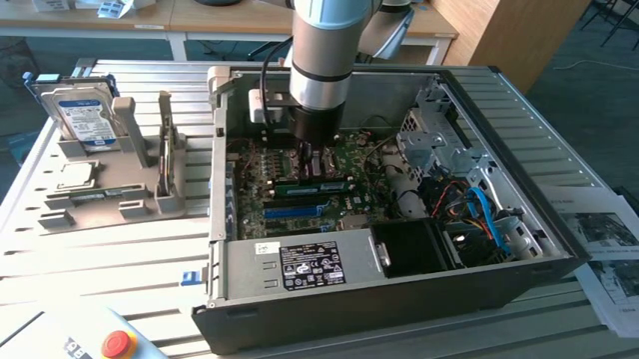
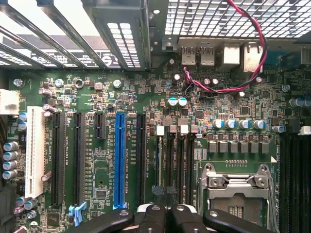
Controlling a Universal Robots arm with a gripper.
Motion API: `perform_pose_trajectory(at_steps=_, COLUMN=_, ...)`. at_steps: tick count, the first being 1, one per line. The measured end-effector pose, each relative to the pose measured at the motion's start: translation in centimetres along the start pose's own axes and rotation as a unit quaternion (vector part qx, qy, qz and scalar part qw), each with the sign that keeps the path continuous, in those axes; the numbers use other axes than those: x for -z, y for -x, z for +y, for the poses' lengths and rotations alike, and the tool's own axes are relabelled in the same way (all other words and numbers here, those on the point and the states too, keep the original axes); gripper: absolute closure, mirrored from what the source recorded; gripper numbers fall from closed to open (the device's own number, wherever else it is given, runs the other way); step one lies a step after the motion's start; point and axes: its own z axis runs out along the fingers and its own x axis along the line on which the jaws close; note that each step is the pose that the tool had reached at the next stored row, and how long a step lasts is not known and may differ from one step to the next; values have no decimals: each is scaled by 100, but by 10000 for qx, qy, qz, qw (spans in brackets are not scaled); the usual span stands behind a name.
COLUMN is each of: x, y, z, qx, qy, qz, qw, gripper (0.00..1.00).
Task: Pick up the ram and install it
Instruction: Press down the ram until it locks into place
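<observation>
Ram (image 1: pixel 317 187) is down inside the open PC case (image 1: pixel 559 247) in the exterior view. It reads as a green strip lying along the memory slots on the motherboard (image 1: pixel 349 161), just beside the blue expansion slot (image 1: pixel 295 212). The claw (image 1: pixel 314 161) hangs straight down from the arm, right on top of that strip. Off to the exterior view's left, a grey fixture (image 1: pixel 140 149) sits on the tabletop (image 1: pixel 120 254) with a hard drive (image 1: pixel 85 116) stood up in it, well away from the action. In the wrist view the claw's two fingers are squeezed fully together. A thin pale edge runs out from their tips along the first of the black DIMM slots (image 2: pixel 182 165), between the white end latches (image 2: pixel 160 130) and the camera. I'd take that edge for the stick seen from above. Honestly I can't tell if the tips are pinching it or just resting on it, or whether it has gone home in the slot. What could go sideways: if the stick is a hair off the slot line or the notch is the wrong way round, pushing down would jam or flex the board. If one end goes in first it will sit crooked and a latch won't catch. The CPU socket (image 2: pixel 235 189) is close by too, so a slip sideways could clip it.
</observation>
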Motion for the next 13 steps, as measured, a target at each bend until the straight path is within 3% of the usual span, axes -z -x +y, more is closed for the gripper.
perform_pose_trajectory(at_steps=13, x=-5, y=-2, z=0, qx=0, qy=-1, qz=0, qw=10000, gripper=90)
